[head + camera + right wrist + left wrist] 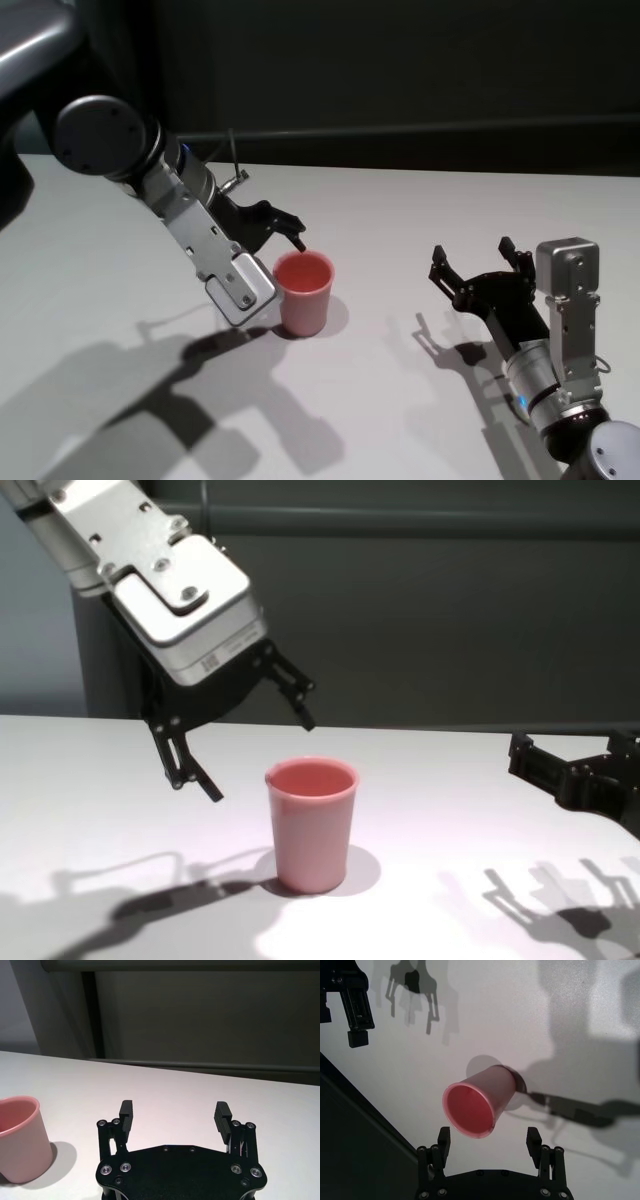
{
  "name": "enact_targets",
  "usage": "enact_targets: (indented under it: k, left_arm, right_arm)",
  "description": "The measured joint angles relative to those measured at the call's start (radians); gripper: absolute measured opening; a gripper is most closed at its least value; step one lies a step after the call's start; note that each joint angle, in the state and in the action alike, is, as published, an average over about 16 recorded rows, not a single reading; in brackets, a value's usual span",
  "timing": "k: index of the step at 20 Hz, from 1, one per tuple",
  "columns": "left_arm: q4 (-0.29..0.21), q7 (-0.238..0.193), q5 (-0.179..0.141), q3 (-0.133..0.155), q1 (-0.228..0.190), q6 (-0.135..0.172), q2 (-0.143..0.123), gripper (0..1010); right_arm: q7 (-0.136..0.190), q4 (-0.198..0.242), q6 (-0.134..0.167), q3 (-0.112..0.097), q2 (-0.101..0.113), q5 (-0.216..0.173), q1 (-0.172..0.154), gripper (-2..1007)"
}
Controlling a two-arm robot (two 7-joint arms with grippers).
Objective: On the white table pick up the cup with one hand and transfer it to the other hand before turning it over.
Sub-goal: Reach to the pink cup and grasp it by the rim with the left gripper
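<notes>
While the smooth tapered pink cup (pixel 303 291) stands upright on the matte white table (pixel 400 210), both hands, left (pixel 240 730) and right (pixel 478 263), gape apart.

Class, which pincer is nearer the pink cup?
Left. The left pincer hovers open just above and to the left of the cup; the right pincer waits open, well off to its side.

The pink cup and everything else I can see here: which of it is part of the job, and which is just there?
Part of the job:
pink cup, upright on the white table
left gripper, open, above the cup
right gripper, open, waiting to the right

Just there:
dark grey wall
horizontal bar
</notes>
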State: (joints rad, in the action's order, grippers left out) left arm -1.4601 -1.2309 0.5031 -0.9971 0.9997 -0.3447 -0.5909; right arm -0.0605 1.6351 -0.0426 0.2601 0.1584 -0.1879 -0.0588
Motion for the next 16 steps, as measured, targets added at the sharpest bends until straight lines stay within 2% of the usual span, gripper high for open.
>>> enact_targets:
  k: [16]
  left_arm:
    - [0.093,0.02,0.007,-0.065,0.025,-0.018,0.056,1001]
  right_arm:
    - [0.0,0.0,0.0,0.0,0.0,0.0,0.0,1001]
